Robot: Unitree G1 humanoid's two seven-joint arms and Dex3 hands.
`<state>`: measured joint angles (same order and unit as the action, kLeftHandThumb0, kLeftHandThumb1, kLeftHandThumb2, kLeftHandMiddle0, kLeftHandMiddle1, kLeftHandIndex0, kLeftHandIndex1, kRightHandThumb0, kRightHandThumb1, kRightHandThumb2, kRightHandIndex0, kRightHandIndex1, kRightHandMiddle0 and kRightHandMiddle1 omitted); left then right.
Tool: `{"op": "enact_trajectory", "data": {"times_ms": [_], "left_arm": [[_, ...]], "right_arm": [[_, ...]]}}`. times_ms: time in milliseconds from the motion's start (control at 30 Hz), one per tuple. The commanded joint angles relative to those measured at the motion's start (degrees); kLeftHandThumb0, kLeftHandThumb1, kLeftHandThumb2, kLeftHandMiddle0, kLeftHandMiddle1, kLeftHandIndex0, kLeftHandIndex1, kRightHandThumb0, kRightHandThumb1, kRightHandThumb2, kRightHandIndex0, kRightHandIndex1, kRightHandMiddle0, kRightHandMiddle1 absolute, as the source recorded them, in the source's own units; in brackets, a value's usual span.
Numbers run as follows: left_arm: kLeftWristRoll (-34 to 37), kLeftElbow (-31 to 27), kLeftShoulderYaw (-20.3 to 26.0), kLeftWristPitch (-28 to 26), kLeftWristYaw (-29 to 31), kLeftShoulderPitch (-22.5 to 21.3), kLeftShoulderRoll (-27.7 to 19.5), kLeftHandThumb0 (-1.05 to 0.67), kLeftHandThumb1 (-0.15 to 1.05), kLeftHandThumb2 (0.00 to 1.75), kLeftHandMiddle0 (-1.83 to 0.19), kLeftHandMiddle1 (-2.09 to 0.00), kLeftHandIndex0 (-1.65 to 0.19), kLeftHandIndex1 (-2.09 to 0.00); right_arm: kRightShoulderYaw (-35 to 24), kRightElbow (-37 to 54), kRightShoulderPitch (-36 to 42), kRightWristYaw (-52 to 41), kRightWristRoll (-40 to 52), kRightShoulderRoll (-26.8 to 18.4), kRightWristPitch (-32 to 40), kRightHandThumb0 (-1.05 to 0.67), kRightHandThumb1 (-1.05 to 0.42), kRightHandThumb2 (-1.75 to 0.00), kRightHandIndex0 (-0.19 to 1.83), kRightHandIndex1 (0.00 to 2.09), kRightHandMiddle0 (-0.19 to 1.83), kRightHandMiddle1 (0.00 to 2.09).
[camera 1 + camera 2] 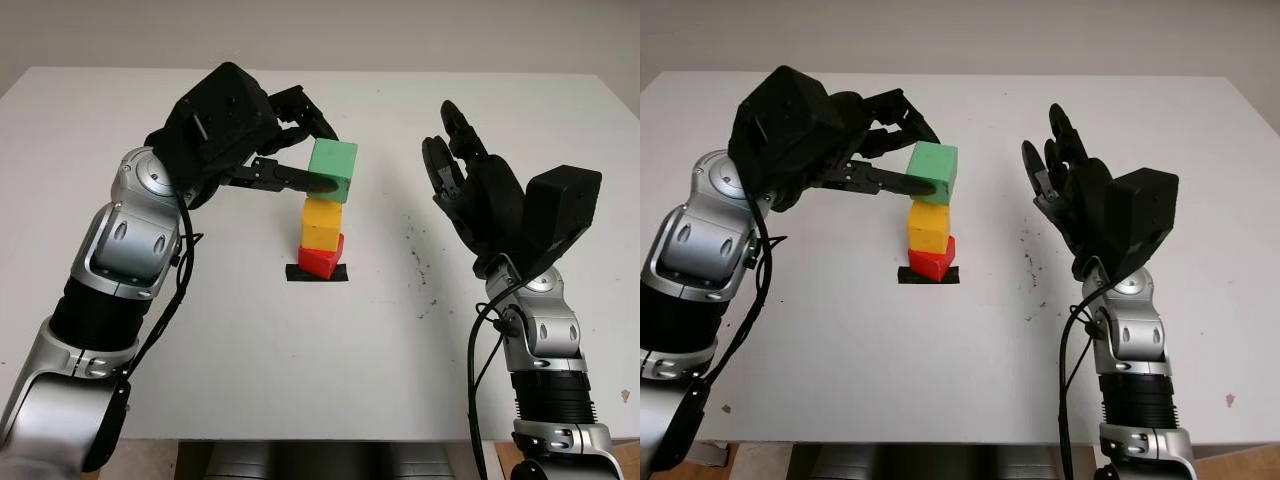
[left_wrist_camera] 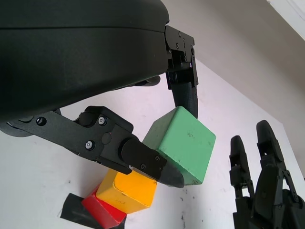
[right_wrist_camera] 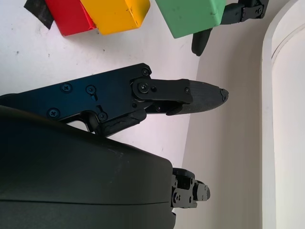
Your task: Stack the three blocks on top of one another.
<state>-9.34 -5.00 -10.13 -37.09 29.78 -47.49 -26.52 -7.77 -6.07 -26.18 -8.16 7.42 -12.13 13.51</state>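
Note:
A red block (image 1: 321,259) stands on a black tape mark (image 1: 317,273) at the table's middle. A yellow block (image 1: 322,223) sits on top of it. The green block (image 1: 333,170) is just above the yellow one, pinched in my left hand (image 1: 318,158), whose fingers close on its near and far faces. In the left wrist view the green block (image 2: 183,144) hangs slightly above and off-square to the yellow block (image 2: 127,191). My right hand (image 1: 462,185) is held open in the air to the right of the stack, apart from it.
The white table (image 1: 250,350) has small dark specks (image 1: 420,270) right of the stack. Its front edge runs along the bottom of the head views.

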Motion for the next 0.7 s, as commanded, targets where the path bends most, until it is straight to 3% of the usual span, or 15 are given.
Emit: {"op": "enact_trajectory", "data": {"times_ms": [0,667], "left_arm": [[0.22,-1.26,1.03,-0.16,0.2,0.1,-0.85,-0.39,1.05,0.08,-0.21,-0.05,-0.38,-1.7],[0.28,-3.49,0.72,-2.5,-0.03,2.85,-1.33,-0.32,1.04,0.05,-0.23,-0.06,-0.39,-1.71]], "right_arm": [[-0.19,1.33,0.56,-0.07,0.17,-0.19,-0.04,-0.62,-1.05,-0.4,-0.09,0.05,-0.04,0.05],[-0.28,1.94,0.74,0.27,0.3,0.12,0.14,-0.62,-1.05,-0.4,-0.1,0.05,-0.03,0.06]]}}
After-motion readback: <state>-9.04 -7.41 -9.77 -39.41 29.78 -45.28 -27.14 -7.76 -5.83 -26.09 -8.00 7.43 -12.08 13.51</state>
